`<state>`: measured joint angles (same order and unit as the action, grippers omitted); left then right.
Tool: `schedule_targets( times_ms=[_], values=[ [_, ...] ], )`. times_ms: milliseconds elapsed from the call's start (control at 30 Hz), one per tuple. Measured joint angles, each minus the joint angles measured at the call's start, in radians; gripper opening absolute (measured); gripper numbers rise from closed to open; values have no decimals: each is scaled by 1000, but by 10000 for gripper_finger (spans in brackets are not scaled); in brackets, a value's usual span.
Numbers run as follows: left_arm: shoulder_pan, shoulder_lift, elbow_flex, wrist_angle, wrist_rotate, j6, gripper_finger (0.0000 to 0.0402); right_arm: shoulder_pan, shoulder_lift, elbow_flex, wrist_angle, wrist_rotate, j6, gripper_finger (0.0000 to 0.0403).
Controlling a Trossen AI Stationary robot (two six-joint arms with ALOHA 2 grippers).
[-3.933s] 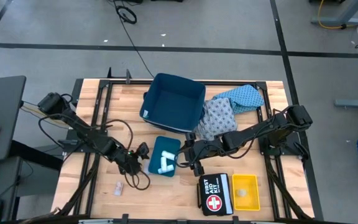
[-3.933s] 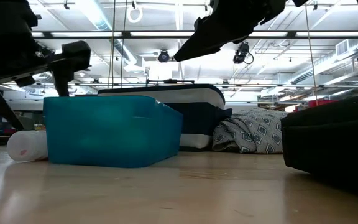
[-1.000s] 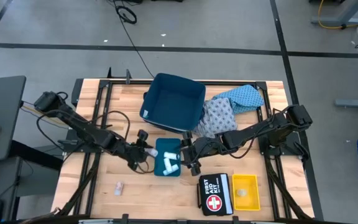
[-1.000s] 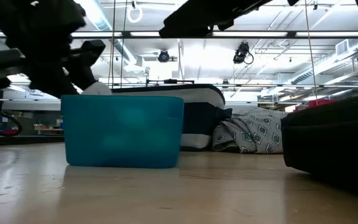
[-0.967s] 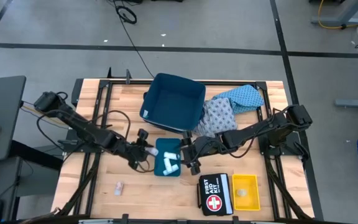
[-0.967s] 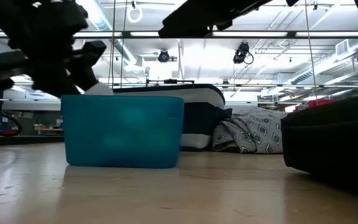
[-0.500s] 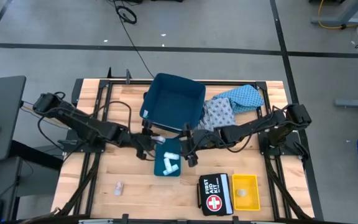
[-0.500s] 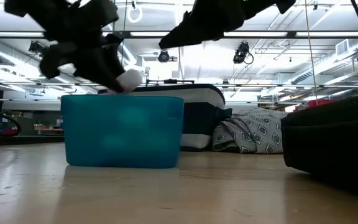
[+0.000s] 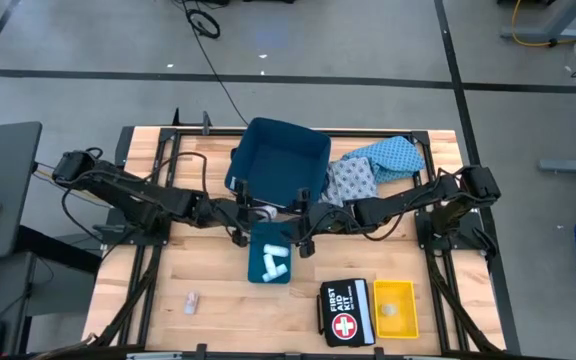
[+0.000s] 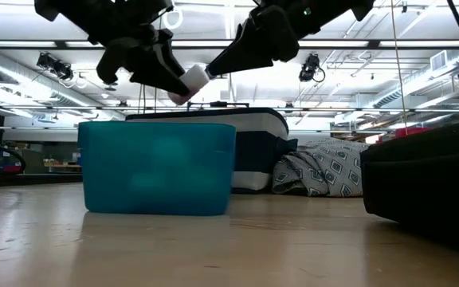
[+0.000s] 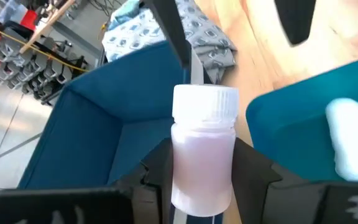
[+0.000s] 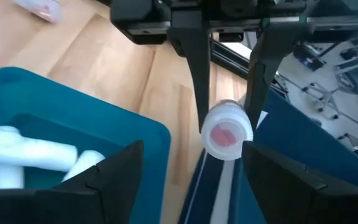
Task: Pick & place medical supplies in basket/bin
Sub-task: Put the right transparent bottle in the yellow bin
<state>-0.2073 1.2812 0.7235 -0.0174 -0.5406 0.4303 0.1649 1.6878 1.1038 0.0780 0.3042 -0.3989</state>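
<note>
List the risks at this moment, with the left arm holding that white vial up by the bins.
1. The left pincer grips the white vial only around its lower body, so it might slip or tilt.
2. The right pincer is open and very near the vial; the two arms could collide.
3. The vial hangs between the small teal bin and the large blue bin, so a drop could land on the table.

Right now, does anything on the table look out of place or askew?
Yes. One small vial lies alone on the bare wood, away from both bins. The patterned cloths spill past the dark blue bin instead of lying inside it.
</note>
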Motion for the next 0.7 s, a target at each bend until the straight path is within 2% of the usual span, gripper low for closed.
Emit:
schedule_targets(
  times_ms=[700],
  values=[
    [33,17,0,59,21,0,108,-57,1,0,10,27,-56,282]
  ],
)
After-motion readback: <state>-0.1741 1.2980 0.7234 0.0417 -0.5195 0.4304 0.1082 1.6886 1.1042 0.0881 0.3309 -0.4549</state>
